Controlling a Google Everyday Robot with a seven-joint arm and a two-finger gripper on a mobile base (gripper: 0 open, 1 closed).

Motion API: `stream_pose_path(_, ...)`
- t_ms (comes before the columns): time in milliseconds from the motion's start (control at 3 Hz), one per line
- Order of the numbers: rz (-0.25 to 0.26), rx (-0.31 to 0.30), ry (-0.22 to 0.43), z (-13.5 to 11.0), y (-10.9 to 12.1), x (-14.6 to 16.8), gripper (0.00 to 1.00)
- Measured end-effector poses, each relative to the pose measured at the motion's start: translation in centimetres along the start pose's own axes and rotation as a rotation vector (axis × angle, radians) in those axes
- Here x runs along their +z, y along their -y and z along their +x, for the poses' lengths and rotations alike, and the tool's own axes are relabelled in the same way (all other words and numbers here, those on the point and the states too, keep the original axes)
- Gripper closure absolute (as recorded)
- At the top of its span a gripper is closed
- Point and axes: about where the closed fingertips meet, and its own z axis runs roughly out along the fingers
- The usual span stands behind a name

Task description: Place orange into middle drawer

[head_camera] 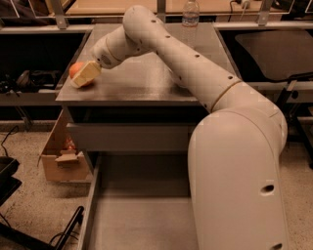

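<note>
My claw (84,74) is out at the left edge of the cabinet top (142,80), at the end of my arm (195,73). The orange (74,70) lies right against the claw, on its left side and partly covered by it. It rests on the cabinet top, close to the front left corner. I cannot tell whether the claw is wide, narrow or closed on the fruit, because the cream tip hides where the two meet.

Well below the claw and nearer the camera, the middle drawer (137,215) stands pulled out. What shows of its floor is plain grey metal, with a thin low wall on the left. My arm hides its right part. Between the claw and that drawer, just under the cabinet top, sits a plain grey front panel (129,136), closed.

Below the claw and a little to its left, a cardboard box (58,161) stands on the speckled floor beside the cabinet. It holds something reddish that I cannot make out. Far beyond the claw to the right, a water bottle (190,14) stands upright.
</note>
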Motion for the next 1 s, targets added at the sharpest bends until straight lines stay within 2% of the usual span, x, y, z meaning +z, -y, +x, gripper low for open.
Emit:
stream_pose_path(333,-0.029,0.025,-0.021,0.8,-0.7,1.8,0.33)
stream_pose_path(1000,-0.059,0.069,-0.02,1.7,-1.1,4.2,0.8)
